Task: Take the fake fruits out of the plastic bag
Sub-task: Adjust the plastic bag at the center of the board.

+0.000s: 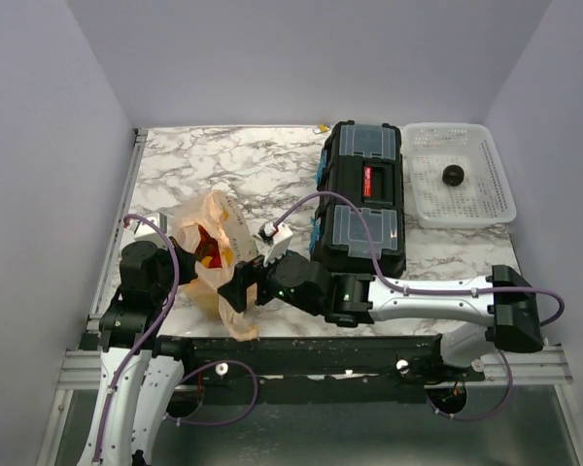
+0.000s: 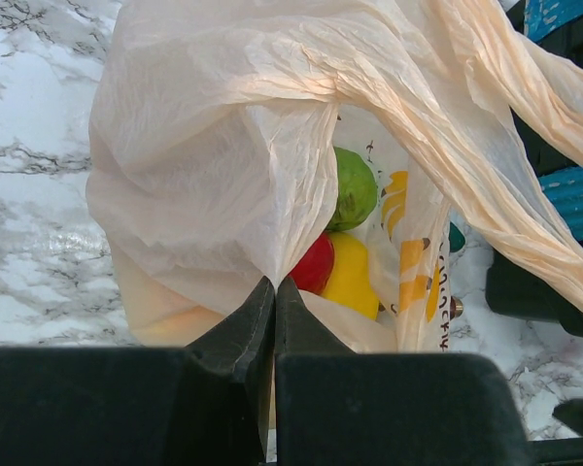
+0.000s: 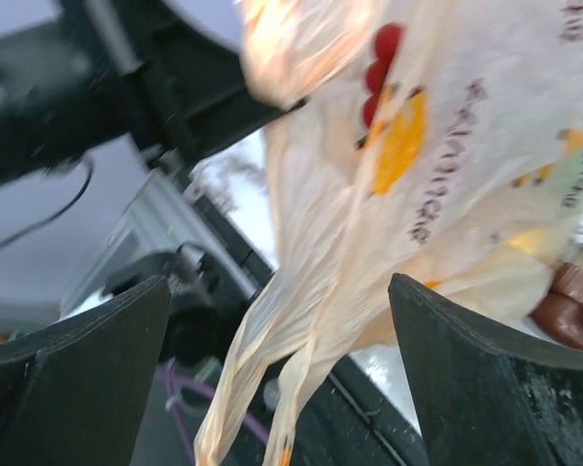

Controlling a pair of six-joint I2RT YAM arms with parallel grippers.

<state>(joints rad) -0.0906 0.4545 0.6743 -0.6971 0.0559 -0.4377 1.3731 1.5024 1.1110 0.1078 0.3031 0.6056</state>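
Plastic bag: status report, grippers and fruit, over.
Left gripper shut on plastic bag. Right gripper open around bag's loose end. Fake fruits inside. Black toolbox close by.

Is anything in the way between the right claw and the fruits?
Yes, the plastic bag itself. Its skin hangs inside the open right claw and wraps the fake fruits. The left claw pinches it.

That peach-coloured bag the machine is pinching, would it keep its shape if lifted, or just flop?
Probably floppy: the plastic bag crumples into folds where the left gripper pinches it. It likely sags wherever the fruits weigh it down. The thin film looks smooth, so it may slip from a loose hold.
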